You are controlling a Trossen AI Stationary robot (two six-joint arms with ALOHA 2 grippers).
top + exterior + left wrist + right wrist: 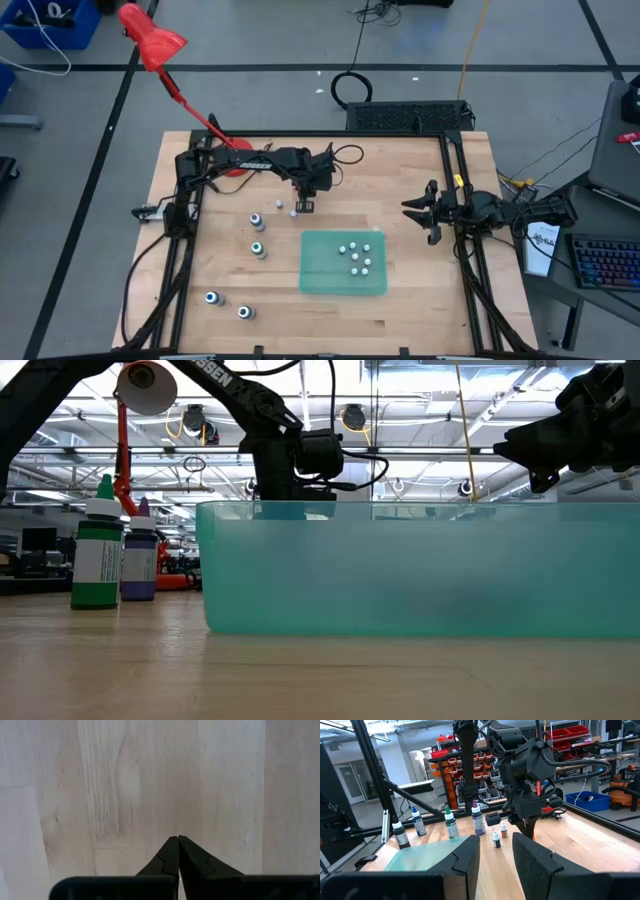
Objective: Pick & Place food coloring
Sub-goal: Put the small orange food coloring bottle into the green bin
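**Spotter:** What has your left gripper got?

**Me:** Nothing that I can see. My left gripper [178, 840] has its fingers pressed tip to tip over bare wooden tabletop [125, 785], just off the far left corner of the teal tray [315, 280]. There is no bottle between the pads.

**Spotter:** Where is the food coloring, then?

**Me:** The nearest are two tiny whitish bottles [281, 203] standing on the wood just beside my left gripper, on the side away from the tray. Next are seven tiny bottles [357, 254] clustered inside the tray, toward its right half. Farther out, well left of the tray, four bigger bottles [256, 220] with coloured tops stand scattered. My right gripper [495, 851] waits off the tray's right side, with its fingers apart and empty.

**Spotter:** How would you handle one of the tiny ones?

**Me:** I judge they are light, hard plastic, smooth and easy to tip. A nudge from one finger would knock one over or roll it away. I would straddle the body below the cap, low and square, and squeeze gently.
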